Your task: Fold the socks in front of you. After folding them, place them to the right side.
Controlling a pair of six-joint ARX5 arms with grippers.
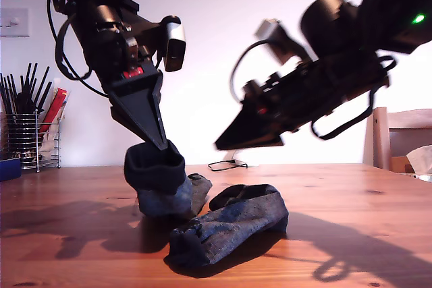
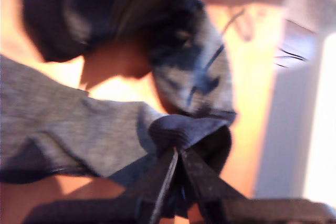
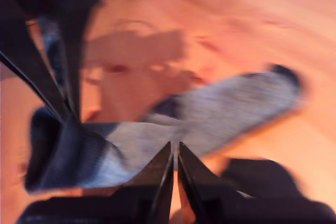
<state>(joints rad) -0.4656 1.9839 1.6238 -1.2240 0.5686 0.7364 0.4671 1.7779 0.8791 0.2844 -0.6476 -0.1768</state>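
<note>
Two dark blue-grey heathered knit socks, mid-table, touching. The lifted sock [image 1: 164, 190] hangs by its near-black cuff, pinched in my first gripper [image 1: 161, 144], jaws fully closed. The crumpled sock [image 1: 229, 224] lies on the wooden table [image 1: 351, 220]. My second gripper [image 1: 223, 145] hovers above, closed on nothing. Watch out: the thin cuff pinch may slip, and the lifted sock's toe could drag the crumpled sock.

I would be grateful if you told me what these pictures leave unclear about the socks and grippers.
- Held sock: in the exterior view, the other sock hides its lower end.
- Where the two socks overlap: smeared by motion blur in both wrist views.
- My second gripper: blurred in the exterior view, so the outline of its fingers is unclear.
- Rack: cut off by the exterior view's left edge, and its contents are too small to name.
</note>
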